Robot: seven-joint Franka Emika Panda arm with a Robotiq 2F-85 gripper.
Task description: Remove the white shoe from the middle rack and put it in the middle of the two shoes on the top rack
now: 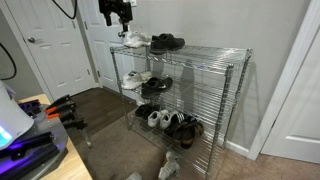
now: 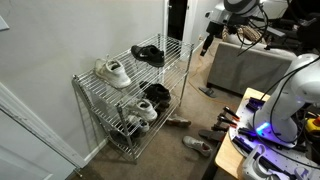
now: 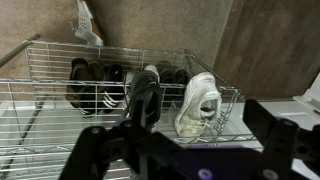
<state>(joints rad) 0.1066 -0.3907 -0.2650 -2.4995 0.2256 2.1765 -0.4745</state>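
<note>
The white shoe (image 1: 135,78) lies at one end of the middle rack (image 1: 200,95), just beside a black shoe (image 1: 157,85). It sits lower than the hand (image 1: 122,15), which hangs above the level of the top rack (image 1: 215,50), clear of the two shoes (image 1: 137,40). In the wrist view its fingers (image 3: 100,150) are spread wide and hold nothing. Any writing on the shoes is too small to read.

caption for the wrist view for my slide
Open gripper facing a black shoe and a white shoe on the wire rack.
</note>
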